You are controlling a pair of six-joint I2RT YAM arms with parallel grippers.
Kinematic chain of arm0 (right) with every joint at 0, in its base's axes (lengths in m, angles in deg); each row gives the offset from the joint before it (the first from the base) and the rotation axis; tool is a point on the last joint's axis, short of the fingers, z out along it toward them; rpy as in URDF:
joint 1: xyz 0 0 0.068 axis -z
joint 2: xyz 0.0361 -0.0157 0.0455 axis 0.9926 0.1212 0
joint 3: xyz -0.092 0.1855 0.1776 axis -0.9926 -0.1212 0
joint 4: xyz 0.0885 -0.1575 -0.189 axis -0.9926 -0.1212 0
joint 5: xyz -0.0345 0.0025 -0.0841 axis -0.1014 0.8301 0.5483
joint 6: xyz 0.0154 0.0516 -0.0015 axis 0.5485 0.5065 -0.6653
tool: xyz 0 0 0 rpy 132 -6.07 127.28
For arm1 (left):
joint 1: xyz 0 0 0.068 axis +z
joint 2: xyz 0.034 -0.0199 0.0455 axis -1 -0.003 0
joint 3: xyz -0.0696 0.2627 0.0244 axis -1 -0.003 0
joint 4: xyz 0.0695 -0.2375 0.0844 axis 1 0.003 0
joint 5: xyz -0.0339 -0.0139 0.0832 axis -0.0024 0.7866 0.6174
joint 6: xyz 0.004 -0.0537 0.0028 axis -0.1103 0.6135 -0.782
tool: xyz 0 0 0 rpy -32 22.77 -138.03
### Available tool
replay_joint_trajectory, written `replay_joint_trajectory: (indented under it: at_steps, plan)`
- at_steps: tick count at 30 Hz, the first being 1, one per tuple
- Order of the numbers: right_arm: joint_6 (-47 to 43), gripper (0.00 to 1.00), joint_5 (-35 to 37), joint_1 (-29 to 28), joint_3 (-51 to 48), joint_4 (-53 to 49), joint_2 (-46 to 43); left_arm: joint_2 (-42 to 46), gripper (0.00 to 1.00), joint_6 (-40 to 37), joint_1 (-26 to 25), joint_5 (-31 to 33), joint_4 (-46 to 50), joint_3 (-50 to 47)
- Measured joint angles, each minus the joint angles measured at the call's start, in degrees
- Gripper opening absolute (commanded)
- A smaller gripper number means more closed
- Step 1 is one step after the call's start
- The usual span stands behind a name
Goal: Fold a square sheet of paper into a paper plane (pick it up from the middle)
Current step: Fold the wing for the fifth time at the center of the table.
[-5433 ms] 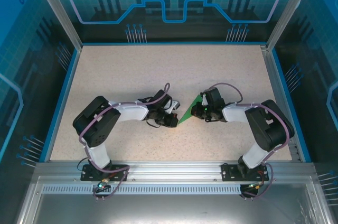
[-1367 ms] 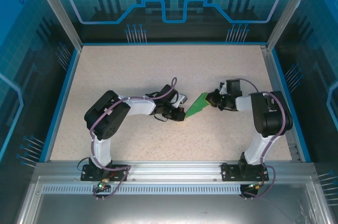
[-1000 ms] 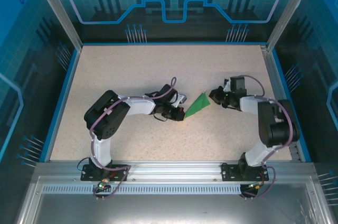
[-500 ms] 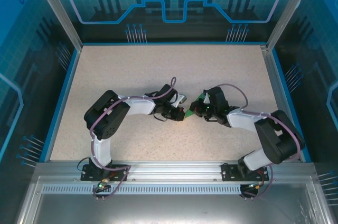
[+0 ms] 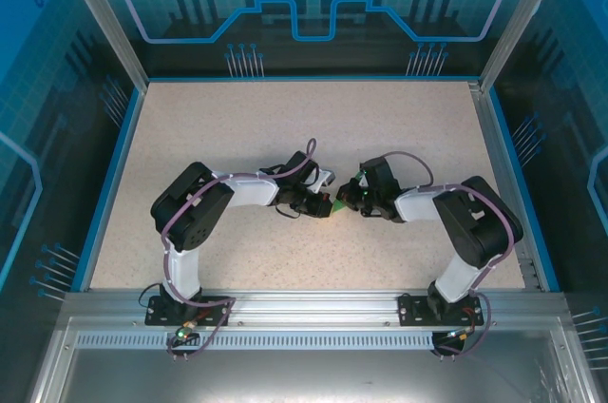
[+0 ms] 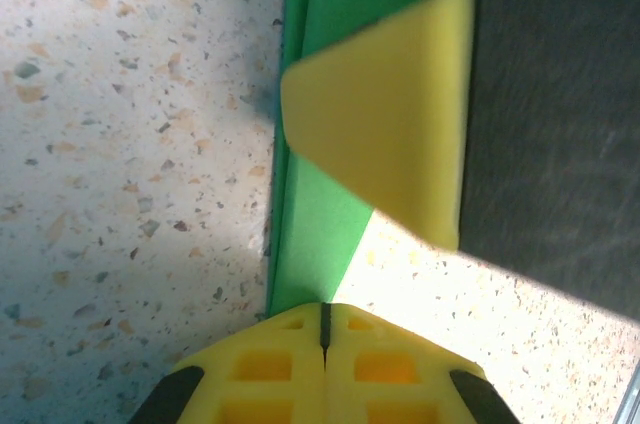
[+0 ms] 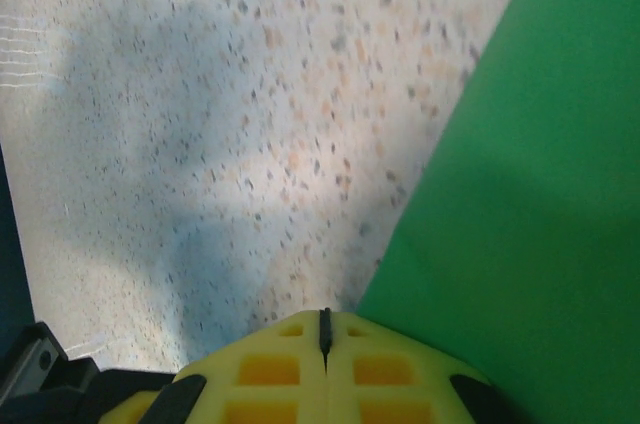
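Observation:
The green paper (image 5: 337,204) lies on the table (image 5: 285,127), folded into a narrow pointed shape, and little of it shows between the two grippers. In the left wrist view its layered left edge (image 6: 318,229) runs down to my left gripper (image 6: 322,309), which is shut with its tips on the paper's point. From above, the left gripper (image 5: 327,203) is at the paper's lower-left end. My right gripper (image 5: 350,199) is shut and low over the paper from the right. Its yellow finger (image 6: 390,129) rests on the green surface. In the right wrist view the paper (image 7: 520,194) fills the right side beside the shut right gripper (image 7: 322,314).
A blue rim (image 5: 112,175) and metal frame posts (image 5: 100,13) border the speckled table. Both arms bend inward and meet near the table's middle. Open surface lies behind them and to either side.
My right gripper has come in from the back right and dropped onto the paper beside the left gripper, covering most of it. The left gripper has stayed on the paper's point.

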Motion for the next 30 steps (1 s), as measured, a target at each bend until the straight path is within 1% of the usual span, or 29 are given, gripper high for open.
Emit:
replay_joint_trajectory:
  at_steps: [5, 13, 19, 26, 30]
  plan:
    - [-2.7, 0.0, -0.3, 3.6, 1.4, -0.8, 2.0, 0.0, 0.0, 0.0, 0.0, 0.0, -0.1, 0.0]
    - [-5.2, 0.0, -8.1, 7.7, 3.4, -1.2, 4.8, -0.2, 0.0, 0.0, 0.1, 0.0, -0.5, 0.0]
    - [-6.3, 0.0, -11.8, 11.5, 4.8, -1.2, 6.6, -0.3, 0.0, 0.0, 0.2, 0.0, -0.7, 0.0]
    - [-7.8, 0.0, -13.8, 14.2, 7.9, -3.6, 8.5, -0.4, 0.0, 0.0, 0.3, 0.0, -0.9, 0.0]
    - [-8.6, 0.0, -13.8, 15.7, 10.4, -5.7, 9.7, -0.4, 0.0, -0.2, 0.3, 0.0, -0.9, 0.1]
